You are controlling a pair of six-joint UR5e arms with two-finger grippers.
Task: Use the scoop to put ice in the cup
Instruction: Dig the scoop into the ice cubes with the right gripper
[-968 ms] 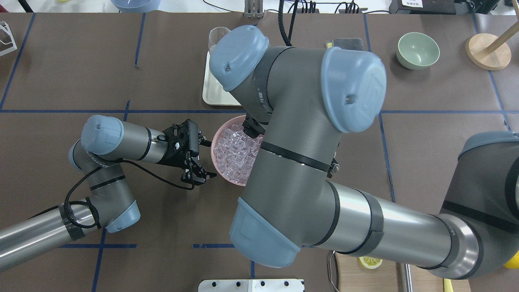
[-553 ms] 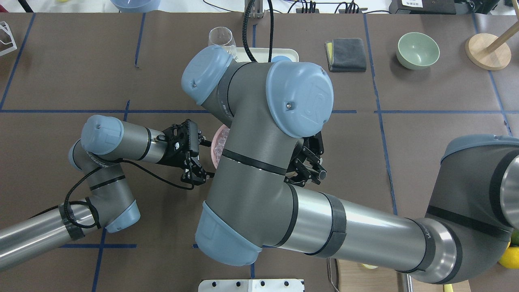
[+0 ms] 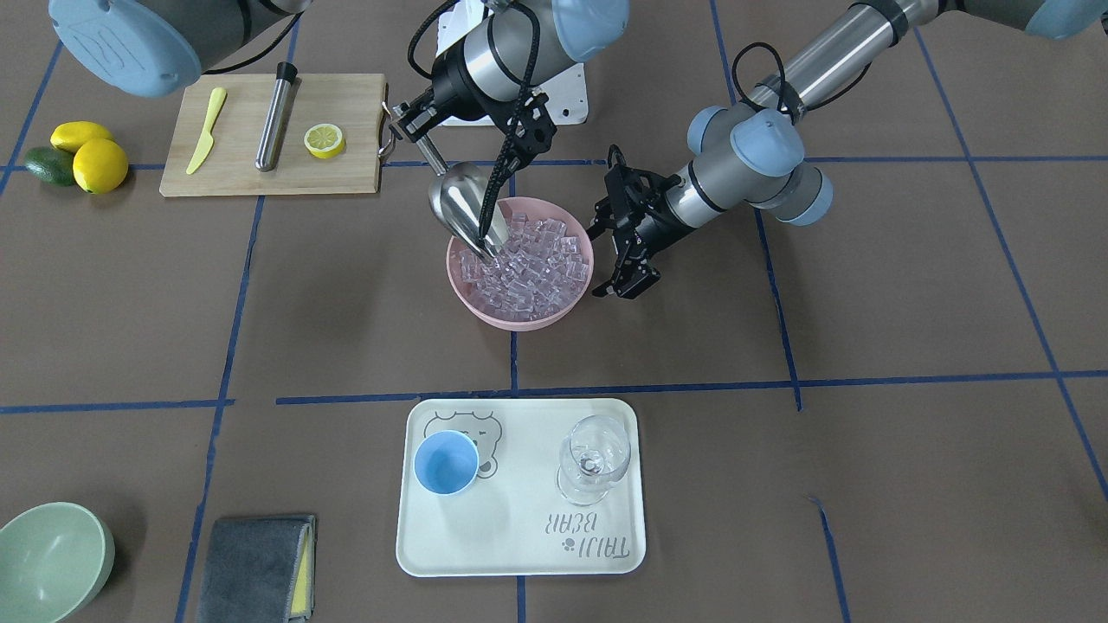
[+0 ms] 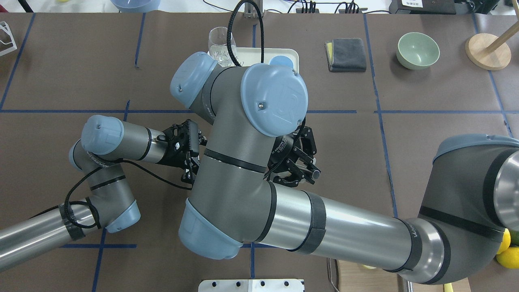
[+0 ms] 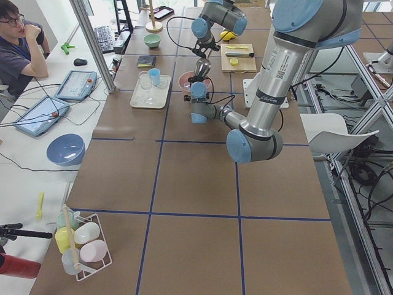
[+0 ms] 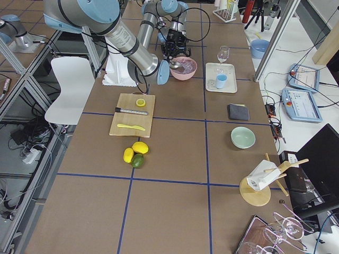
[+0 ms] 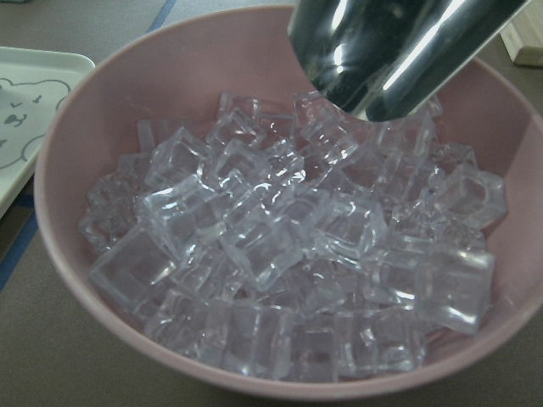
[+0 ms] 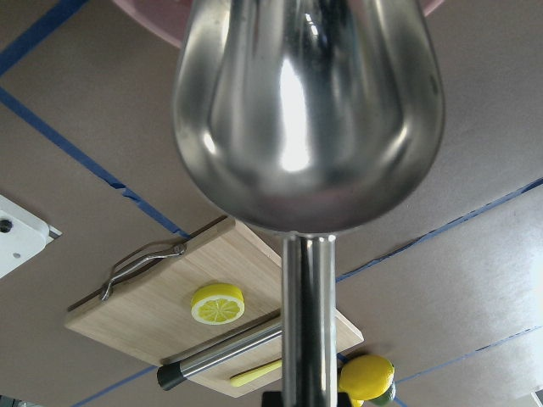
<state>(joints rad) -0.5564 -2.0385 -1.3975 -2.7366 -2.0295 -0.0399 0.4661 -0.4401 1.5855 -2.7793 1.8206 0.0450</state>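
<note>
The steel scoop is tilted down with its tip just above the ice, which fills a pink bowl. My right gripper is shut on the scoop's thin handle, above the bowl's left side in the front-facing view. The right wrist view shows the scoop's trough from behind. My left gripper is open and empty, just beside the bowl's other side. Its wrist view shows the ice and the scoop's end. The light-blue cup stands empty on a white tray.
A clear stemmed glass stands on the tray beside the cup. A cutting board with a lemon slice, a steel cylinder and a yellow knife lies behind the bowl. A green bowl and a grey cloth lie near the front corner.
My right arm has moved slightly further over the pink bowl, hiding it in the overhead view, and turned its gripper a little. My left arm has not moved.
</note>
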